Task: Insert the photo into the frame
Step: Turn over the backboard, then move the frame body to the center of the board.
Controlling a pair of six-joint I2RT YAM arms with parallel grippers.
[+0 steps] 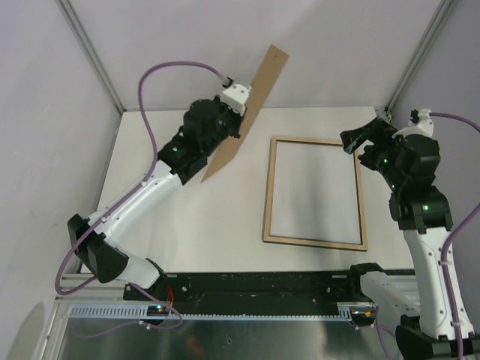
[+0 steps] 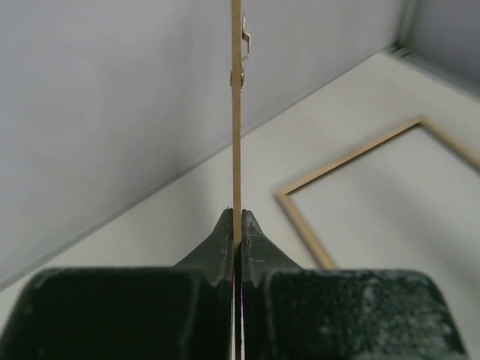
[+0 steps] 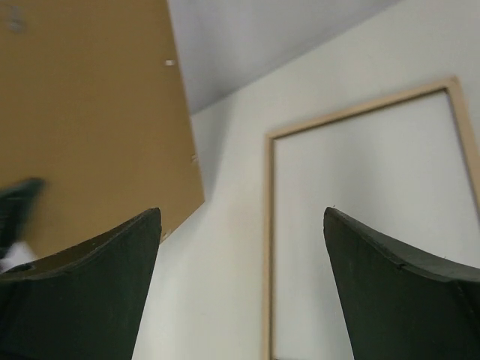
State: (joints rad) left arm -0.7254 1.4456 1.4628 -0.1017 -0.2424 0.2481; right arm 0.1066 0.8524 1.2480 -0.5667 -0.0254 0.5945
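The frame [image 1: 268,191] lies flat on the table right of centre, its light wood side up; it also shows in the left wrist view [image 2: 300,217] and the right wrist view [image 3: 268,247]. Inside its rim I see only a plain pale surface. The photo is out of view. My left gripper [image 1: 238,118] [image 2: 236,214] is shut on the edge of a plain brown backing board [image 1: 262,79] [image 2: 236,112] [image 3: 90,112], held tilted above the table, left of the frame. My right gripper [image 1: 351,139] [image 3: 242,214] hangs open by the frame's far right corner, nothing between its fingers.
Pale walls with metal corner posts [image 1: 94,52] close the table in at the back and sides. A black rail [image 1: 262,285] with the arm bases runs along the near edge. A small metal hanger [image 2: 244,45] sticks out of the board's upper part.
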